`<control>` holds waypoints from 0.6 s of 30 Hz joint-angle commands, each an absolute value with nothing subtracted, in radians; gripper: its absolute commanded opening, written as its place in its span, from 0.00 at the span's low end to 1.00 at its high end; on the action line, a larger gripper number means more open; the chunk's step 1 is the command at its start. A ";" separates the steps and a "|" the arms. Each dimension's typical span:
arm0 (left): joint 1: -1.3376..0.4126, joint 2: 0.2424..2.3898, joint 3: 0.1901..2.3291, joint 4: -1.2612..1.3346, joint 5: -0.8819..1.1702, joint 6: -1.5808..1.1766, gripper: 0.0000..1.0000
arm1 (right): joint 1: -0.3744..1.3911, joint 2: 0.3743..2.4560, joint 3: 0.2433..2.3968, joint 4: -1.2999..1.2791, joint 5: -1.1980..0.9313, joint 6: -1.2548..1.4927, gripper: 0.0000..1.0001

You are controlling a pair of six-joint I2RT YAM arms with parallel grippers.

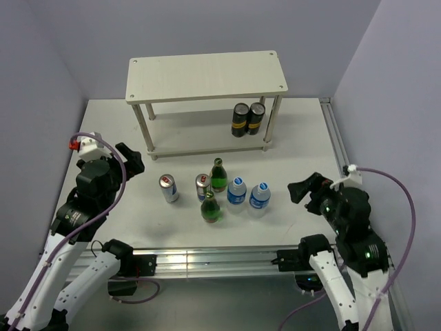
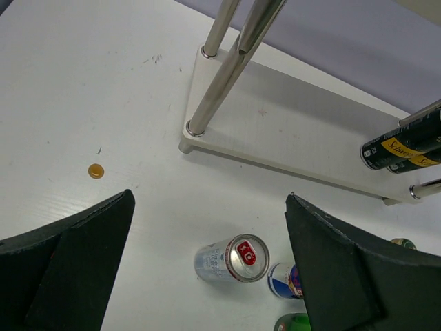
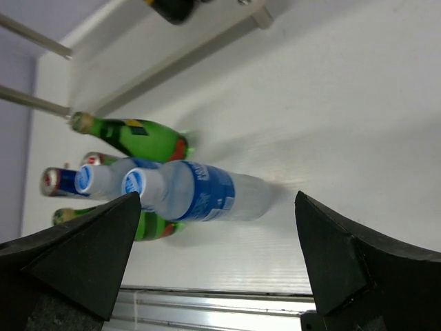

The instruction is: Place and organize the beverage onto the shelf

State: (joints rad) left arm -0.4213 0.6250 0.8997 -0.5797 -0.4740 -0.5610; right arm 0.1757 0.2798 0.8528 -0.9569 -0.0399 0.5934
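The cream two-tier shelf [image 1: 207,74] stands at the back of the table, with two black cans [image 1: 247,118] on its lower board at the right. In front of it stand two silver cans [image 1: 169,188], two green bottles [image 1: 218,175] and two clear water bottles [image 1: 260,196]. My left gripper [image 1: 131,160] is open and empty, left of the silver cans; one silver can [image 2: 229,258] lies between its fingers in the left wrist view. My right gripper [image 1: 301,187] is open and empty, right of the water bottles; the nearest water bottle [image 3: 196,193] faces it in the right wrist view.
A metal rail [image 1: 207,258] runs along the table's near edge and another along the right edge [image 1: 335,141]. Grey walls close in the back and sides. A small orange spot [image 2: 96,170] lies on the table left of the shelf leg.
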 commanded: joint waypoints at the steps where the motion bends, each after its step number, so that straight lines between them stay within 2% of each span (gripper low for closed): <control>1: -0.408 0.614 0.896 -0.538 -0.497 -0.557 0.98 | 0.146 0.435 0.893 -0.922 -0.086 0.528 1.00; 5: -0.400 0.611 0.891 -0.534 -0.495 -0.555 0.98 | 0.179 0.584 1.023 -0.926 0.147 0.466 1.00; 8: -0.399 0.612 0.893 -0.535 -0.495 -0.554 0.98 | 0.239 0.704 1.104 -0.919 0.190 0.456 1.00; 9: -0.397 0.614 0.893 -0.535 -0.497 -0.554 0.98 | 0.300 0.719 1.109 -0.884 0.211 0.469 1.00; 10: -0.394 0.612 0.893 -0.534 -0.497 -0.552 0.98 | 0.342 0.751 1.135 -0.884 0.351 0.492 1.00; 12: -0.391 0.607 0.891 -0.534 -0.506 -0.552 0.98 | 0.452 0.785 1.155 -0.897 0.493 0.514 1.00; 14: -0.391 0.603 0.887 -0.529 -0.508 -0.549 0.98 | 0.593 0.840 1.183 -0.919 0.546 0.528 1.00; 18: -0.388 0.600 0.885 -0.523 -0.520 -0.542 0.98 | 0.817 0.780 1.126 -0.911 0.778 0.644 1.00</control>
